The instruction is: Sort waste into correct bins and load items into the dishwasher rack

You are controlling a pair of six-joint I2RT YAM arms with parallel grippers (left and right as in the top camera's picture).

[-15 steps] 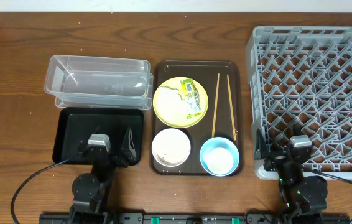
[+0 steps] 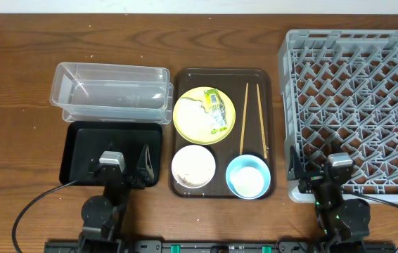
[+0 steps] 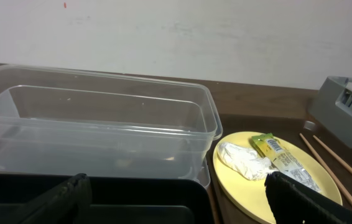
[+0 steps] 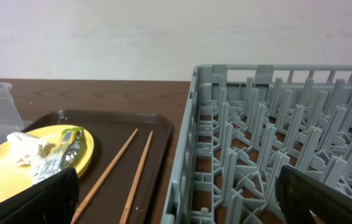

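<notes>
The yellow-green wrapper [image 2: 216,111] with white scraps lies on the pale yellow plate [image 2: 190,125]. The chopsticks [image 2: 244,119] lie beside the plate. The white bowl [image 2: 193,166], with pale contents I cannot make out, and the light blue bowl [image 2: 247,176] sit in front. The clear tub [image 2: 111,93] stands behind the black tray [image 2: 86,144]. The grey rack [image 2: 357,105] is at the right. My left gripper [image 2: 124,171] is open and empty over the black tray [image 3: 132,199], facing the tub [image 3: 101,112] and wrapper [image 3: 282,155]. My right gripper [image 2: 318,174] is open and empty at the rack's near left corner [image 4: 257,124].
A dark brown serving tray [image 2: 223,72] holds the plate, bowls and chopsticks between the bins and the rack. In the right wrist view the chopsticks [image 4: 111,171] lie on it, left of the rack wall. Bare wooden table surrounds everything.
</notes>
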